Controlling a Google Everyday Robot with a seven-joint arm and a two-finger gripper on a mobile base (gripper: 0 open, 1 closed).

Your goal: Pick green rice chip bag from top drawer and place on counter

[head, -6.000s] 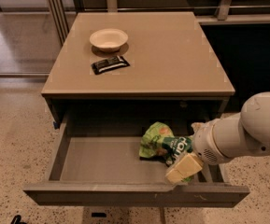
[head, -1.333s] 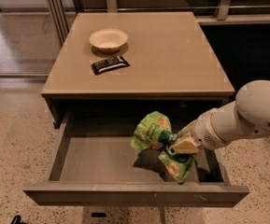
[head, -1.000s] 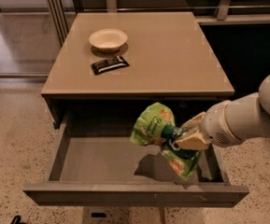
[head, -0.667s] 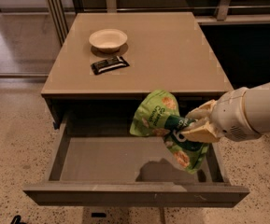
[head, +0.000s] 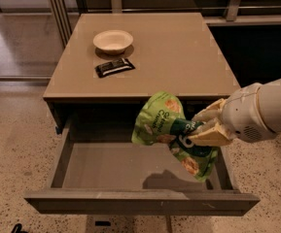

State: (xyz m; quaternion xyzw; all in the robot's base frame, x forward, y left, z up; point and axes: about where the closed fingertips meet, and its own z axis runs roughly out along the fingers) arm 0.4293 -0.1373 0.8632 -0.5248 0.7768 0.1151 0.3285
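The green rice chip bag (head: 162,123) hangs crumpled in the air above the right half of the open top drawer (head: 111,166), its shadow on the drawer's grey bottom. My gripper (head: 197,129) comes in from the right on a white arm and is shut on the bag's middle, its tan fingers (head: 210,135) pinching the foil. The bag sits just below the level of the counter (head: 179,52), in front of its front edge.
A shallow beige bowl (head: 113,41) and a small black wrapped bar (head: 114,67) lie on the counter's back left. The drawer's front panel (head: 140,203) juts toward the camera. Speckled floor surrounds the cabinet; a dark wall stands at the right.
My gripper has lifted the bag out of the drawer, from lying on the drawer bottom to hanging near counter height. The arm has moved up and slightly right.
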